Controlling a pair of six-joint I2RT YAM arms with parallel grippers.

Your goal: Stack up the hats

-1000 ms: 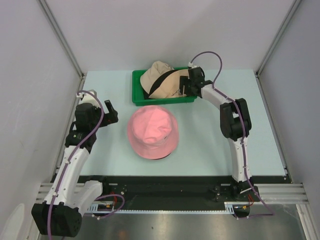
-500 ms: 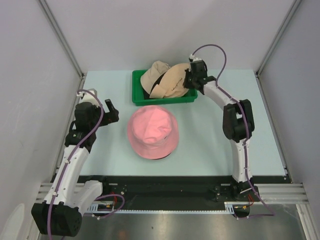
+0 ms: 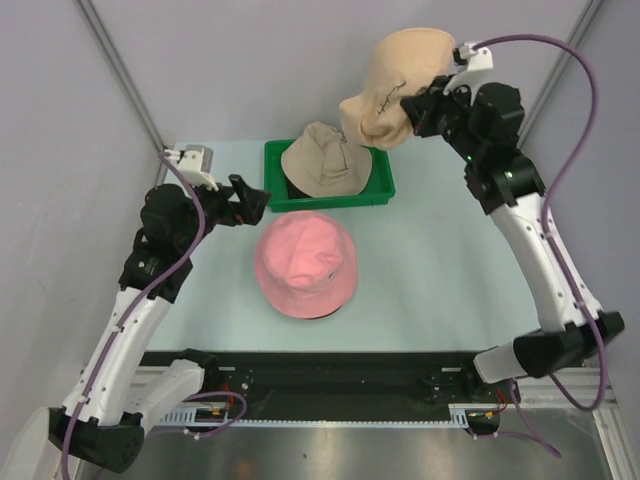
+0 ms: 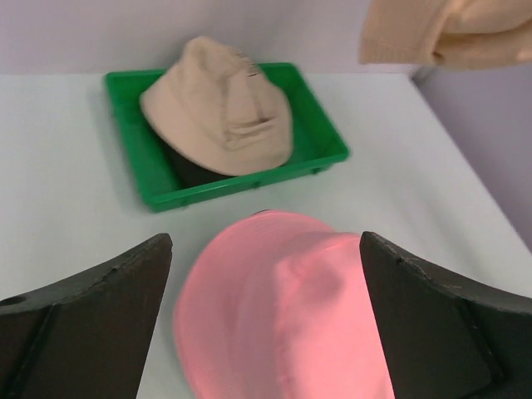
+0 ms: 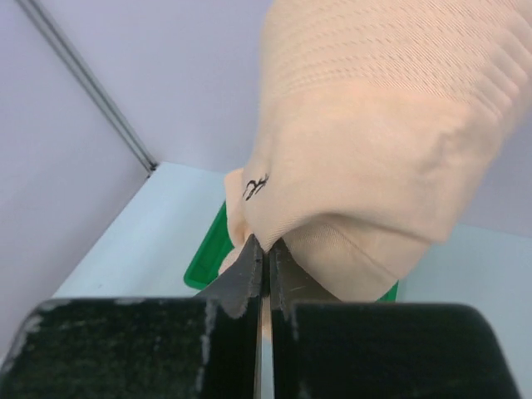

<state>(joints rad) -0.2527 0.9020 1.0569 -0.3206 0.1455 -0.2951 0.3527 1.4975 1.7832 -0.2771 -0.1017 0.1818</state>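
A pink hat [image 3: 305, 265] lies on the table in front of the green tray [image 3: 378, 190]; in the left wrist view the pink hat [image 4: 283, 324] fills the space below my fingers. One beige hat [image 3: 322, 160] rests in the tray over something black [image 4: 193, 166]. A second beige hat [image 3: 395, 85] hangs high above the tray's right end, my right gripper [image 3: 410, 112] shut on its crown. In the right wrist view, that gripper [image 5: 266, 245] pinches the fabric of the beige hat [image 5: 382, 125]. My left gripper [image 3: 255, 205] is open and empty, left of the tray, above the pink hat.
Grey walls close in the table on the left, back and right. The tray [image 4: 328, 137] stands at the back middle. A dark edge [image 3: 318, 316] shows under the pink hat's near brim.
My right gripper shut on a beige hat in the tray and raised it high above the tray. My left arm swung up and right toward the tray, still open.
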